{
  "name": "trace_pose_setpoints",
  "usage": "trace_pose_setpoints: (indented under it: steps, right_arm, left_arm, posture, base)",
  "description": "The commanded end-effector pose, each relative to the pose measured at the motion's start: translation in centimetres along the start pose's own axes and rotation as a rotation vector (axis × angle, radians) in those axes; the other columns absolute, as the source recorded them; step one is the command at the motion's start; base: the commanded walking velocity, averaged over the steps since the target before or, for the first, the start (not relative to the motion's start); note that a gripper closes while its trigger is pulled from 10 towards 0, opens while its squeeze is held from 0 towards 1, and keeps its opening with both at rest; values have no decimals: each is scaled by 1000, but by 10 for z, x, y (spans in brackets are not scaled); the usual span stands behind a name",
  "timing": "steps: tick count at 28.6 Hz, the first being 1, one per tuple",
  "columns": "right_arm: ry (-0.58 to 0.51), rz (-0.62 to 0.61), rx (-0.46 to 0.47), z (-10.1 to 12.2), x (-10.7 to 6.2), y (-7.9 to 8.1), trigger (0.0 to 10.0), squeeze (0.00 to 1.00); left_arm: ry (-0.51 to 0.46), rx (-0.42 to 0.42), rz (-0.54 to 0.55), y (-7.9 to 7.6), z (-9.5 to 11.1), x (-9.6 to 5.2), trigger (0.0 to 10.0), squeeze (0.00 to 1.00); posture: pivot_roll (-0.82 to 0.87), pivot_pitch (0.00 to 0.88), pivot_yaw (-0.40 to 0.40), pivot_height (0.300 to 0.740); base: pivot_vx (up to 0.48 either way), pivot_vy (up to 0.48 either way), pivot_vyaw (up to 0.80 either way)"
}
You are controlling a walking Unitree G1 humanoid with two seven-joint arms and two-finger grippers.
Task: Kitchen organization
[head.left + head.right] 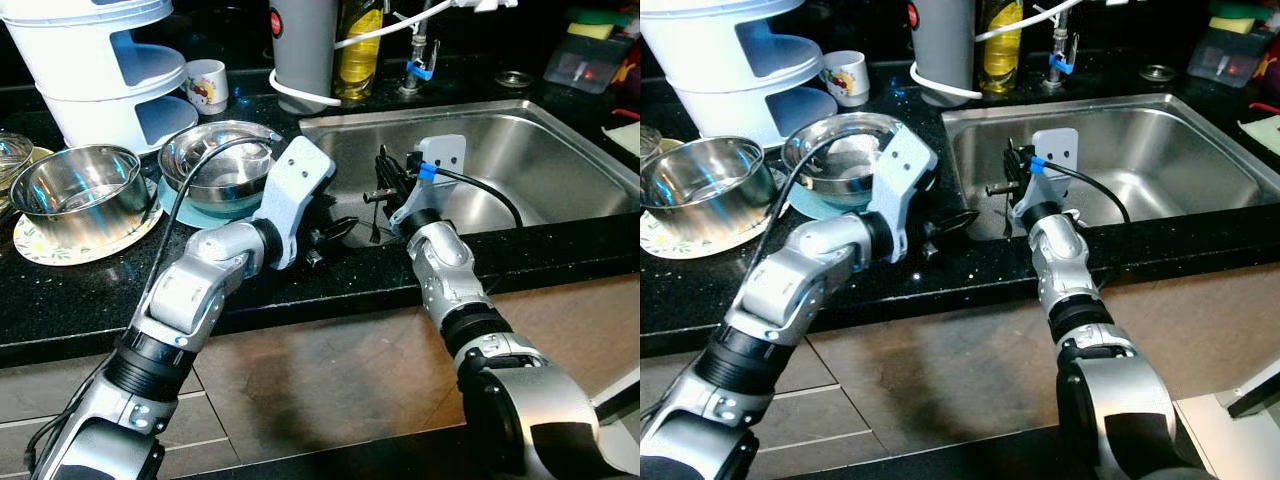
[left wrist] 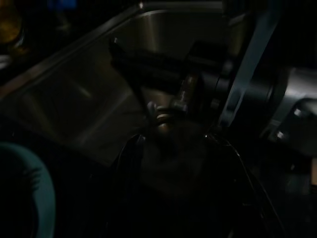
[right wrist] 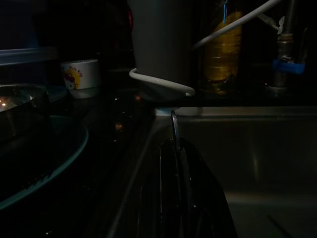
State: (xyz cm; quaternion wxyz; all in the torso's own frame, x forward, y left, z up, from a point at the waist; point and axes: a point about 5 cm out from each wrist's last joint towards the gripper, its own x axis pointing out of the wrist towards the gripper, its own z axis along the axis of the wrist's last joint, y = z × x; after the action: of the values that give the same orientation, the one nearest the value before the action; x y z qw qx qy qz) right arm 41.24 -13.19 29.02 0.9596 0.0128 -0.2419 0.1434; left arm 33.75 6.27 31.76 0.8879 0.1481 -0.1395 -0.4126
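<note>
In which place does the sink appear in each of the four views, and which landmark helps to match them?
Left eye view: sink, right of centre, set in the black counter.
Right eye view: sink, again right of centre.
Left wrist view: dim steel basin, past the teal plate.
Right wrist view: steel wall, beside the plate.
Landmark: the plate, left of the sink.

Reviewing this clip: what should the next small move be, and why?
Probably lower the right gripper into the sink and release: it seems to pinch a thin metal utensil over the basin's left edge, with the left gripper moving above the counter beside it.
</note>
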Motion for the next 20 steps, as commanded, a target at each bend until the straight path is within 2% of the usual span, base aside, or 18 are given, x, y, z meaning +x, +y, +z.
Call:
trace_pose_setpoints:
  steps: [1,5,6,7,8,9,10,11,13,14,17,20]
  right_arm:
    - [38,-1,17,-12,-5,1,10000,0]
    - [47,-4,10,-13,-6,0,10000,0]
    - [49,-5,9,-13,-6,-1,10000,51]
    - [50,-9,7,-13,-6,-2,10000,443]
    - [50,-9,7,-13,-6,-2,10000,443]
    - [53,-28,8,-13,-6,-4,10000,769]
    - [54,-36,9,-13,-6,-6,10000,769]
    - [57,-49,9,-13,-6,-7,10000,690]
    - [58,-56,10,-13,-6,-8,10000,690]
    - [57,-68,12,-11,-6,-11,10000,0]
    - [45,-79,16,-7,-4,-13,10000,0]
    - [-6,-101,41,4,0,-18,10000,0]
  left_arm:
    - [-9,-11,-5,1,2,0,10000,0]
    - [-22,-9,-2,2,5,2,10000,0]
    - [-21,-7,0,2,5,2,10000,0]
    - [-21,-7,0,2,5,2,10000,0]
    - [-21,-7,0,2,5,2,10000,0]
    - [-21,-4,2,3,6,1,10000,0]
    - [-21,-3,3,3,6,1,10000,0]
    - [-23,-1,5,4,7,0,10000,0]
    - [-25,1,7,5,8,0,10000,0]
    - [-35,6,13,7,11,0,10000,0]
    - [-58,2,21,10,17,0,10000,0]
    - [-132,-100,48,16,35,-3,10000,0]
  posture:
    - [133,284,31,740]
    - [133,282,30,740]
    - [134,279,30,740]
    - [134,279,30,740]
    - [134,279,30,740]
    - [136,276,30,740]
    - [136,276,30,740]
    - [136,274,30,740]
    - [136,273,29,740]
    - [132,265,27,740]
    - [130,260,26,740]
    - [117,242,19,740]
  base:
    - [0,0,0]
    - [0,0,0]
    - [0,0,0]
    - [0,0,0]
    - [0,0,0]
    - [0,0,0]
    - [0,0,0]
    - [0,0,0]
    - [0,0,0]
    - [0,0,0]
    - [0,0,0]
    - [0,0,0]
